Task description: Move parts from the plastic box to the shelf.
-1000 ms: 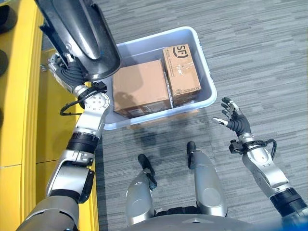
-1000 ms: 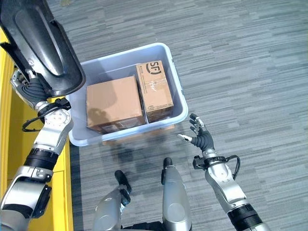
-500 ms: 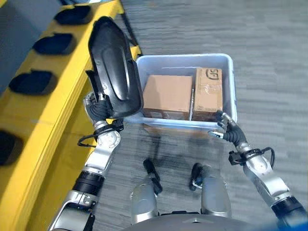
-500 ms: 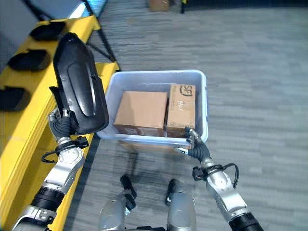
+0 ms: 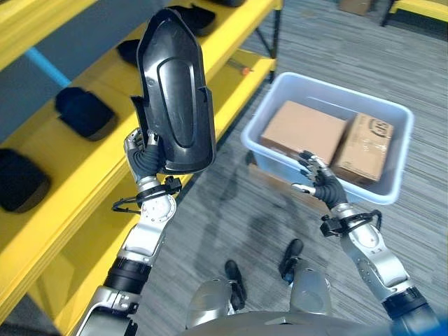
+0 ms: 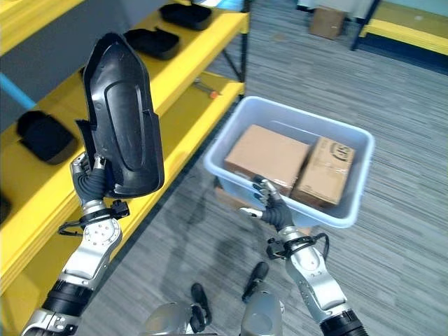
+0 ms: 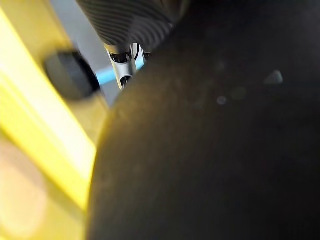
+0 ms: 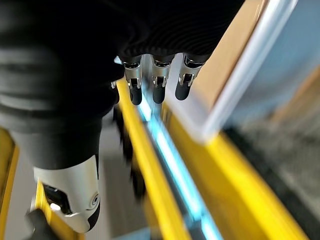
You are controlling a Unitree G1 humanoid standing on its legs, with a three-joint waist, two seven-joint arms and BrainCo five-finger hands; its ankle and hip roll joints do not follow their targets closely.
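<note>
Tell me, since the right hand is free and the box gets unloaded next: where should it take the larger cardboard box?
Probably from above, by its two long side edges. The larger cardboard box lies flat in the plastic box, its top bare, with the smaller carton tight against one side. The open right hand hovers at the near rim; the left hand holds the black part.

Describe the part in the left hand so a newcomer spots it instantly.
Start at the yellow shelf on the robot's left. Just in front of it, the left hand holds up a big black moulded shell, upright. It only looks larger than the similar dark parts lying on the shelf because it is closer.
</note>
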